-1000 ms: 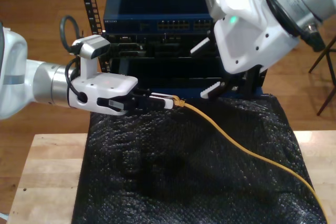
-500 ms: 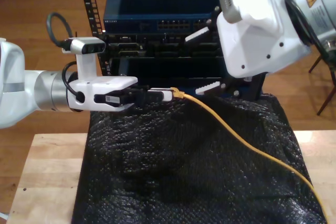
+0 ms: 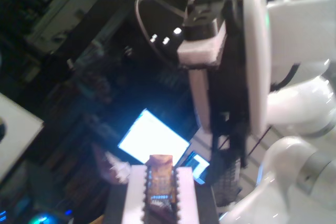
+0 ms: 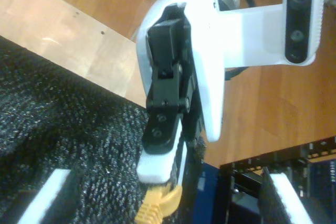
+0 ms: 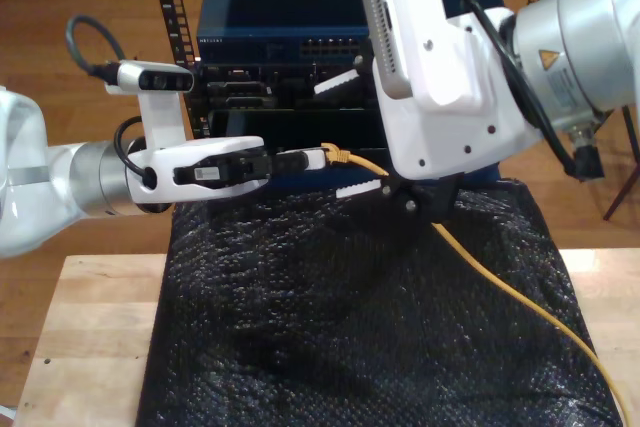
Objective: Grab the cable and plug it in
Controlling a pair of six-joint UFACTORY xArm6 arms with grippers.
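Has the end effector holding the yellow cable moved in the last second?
Yes. My first end effector, shut on the cable, has risen toward the network rack; the plug was lower, at the black mat's edge.

In the exterior view, the yellow cable [image 5: 520,299] runs out of the frame at the lower corner on the exterior view's right, so its far end is cut off, and a middle stretch is hidden behind the big white arm housing [image 5: 440,67]. That housing also covers much of the blue rack unit [image 5: 270,17], whose ports are too small to make out. The first wrist view is dark and blurred; the plug [image 3: 160,179] at my first pincer looks possibly clamped between the pads. In the second wrist view, the orange boot [image 4: 157,205] is cropped by the frame edge.
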